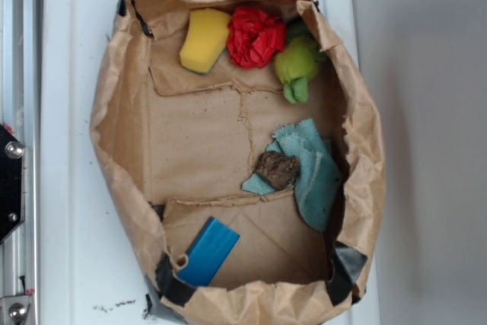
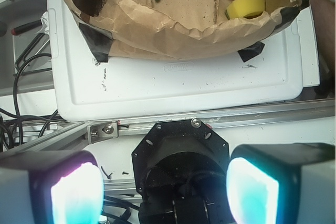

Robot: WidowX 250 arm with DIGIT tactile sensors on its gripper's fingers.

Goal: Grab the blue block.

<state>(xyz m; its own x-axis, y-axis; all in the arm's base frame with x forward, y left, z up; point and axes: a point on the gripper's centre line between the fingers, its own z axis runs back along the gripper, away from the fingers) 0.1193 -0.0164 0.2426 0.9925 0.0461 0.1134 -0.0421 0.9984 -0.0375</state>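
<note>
In the exterior view we log the blue block point(image 1: 208, 252) lying flat at the lower left inside the paper bag point(image 1: 122, 112), near a teal rag point(image 1: 316, 169). Only the wrist view shows our tool point(image 2: 165, 187), at the frame's bottom, released, pads point(image 2: 76, 195) wide apart, holding nothing; the block is absent there.

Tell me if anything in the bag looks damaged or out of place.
The brown paper bag's floor is torn along ragged cracks, and the flat blue rectangular block lies by the bag's near wall. A brown lump sits on the teal cloth rag.
</note>
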